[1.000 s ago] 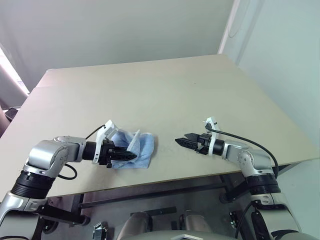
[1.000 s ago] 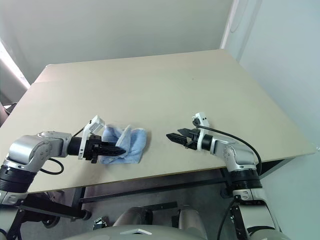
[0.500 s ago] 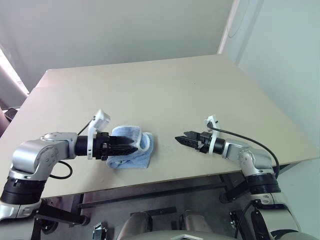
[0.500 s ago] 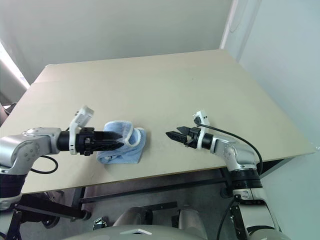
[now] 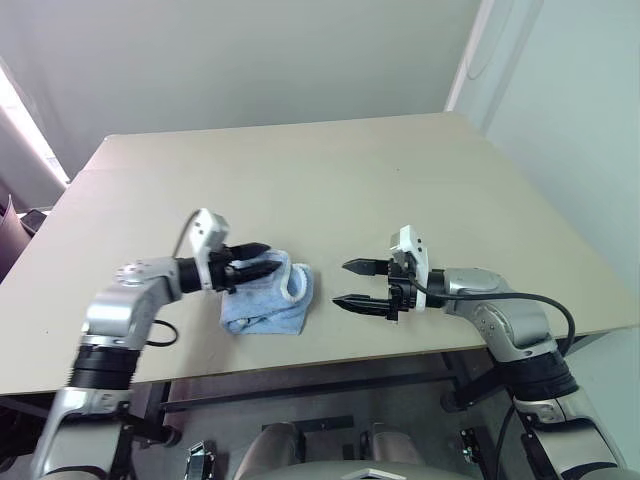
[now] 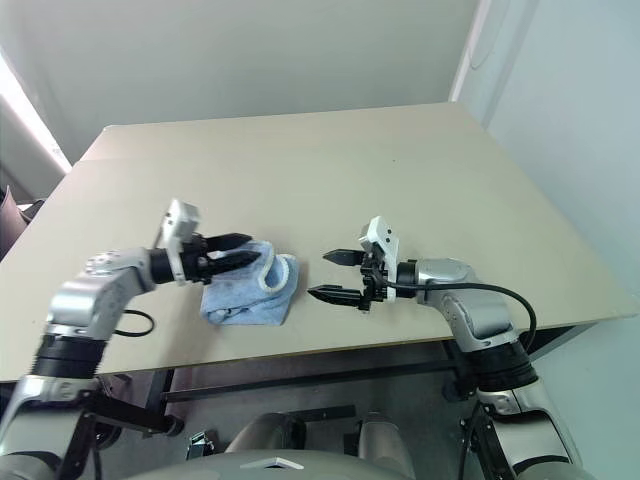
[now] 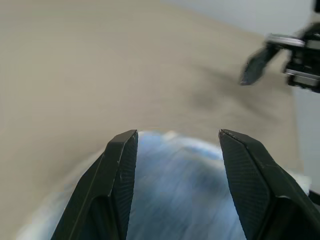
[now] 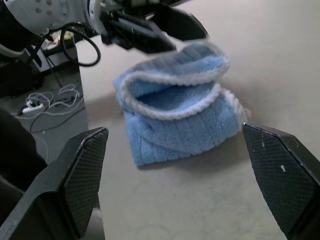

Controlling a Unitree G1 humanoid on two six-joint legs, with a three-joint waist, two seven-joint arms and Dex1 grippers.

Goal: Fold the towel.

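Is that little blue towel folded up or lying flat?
Folded, loosely: the towel lies bunched in stacked layers, its white edge curling open on top.

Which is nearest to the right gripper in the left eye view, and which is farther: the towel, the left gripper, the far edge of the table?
1. The towel: just to the left of the right gripper, lying on the table.
2. The left gripper: beyond the towel's far left side, above it.
3. The far edge of the table: at the back, clearly the farthest.
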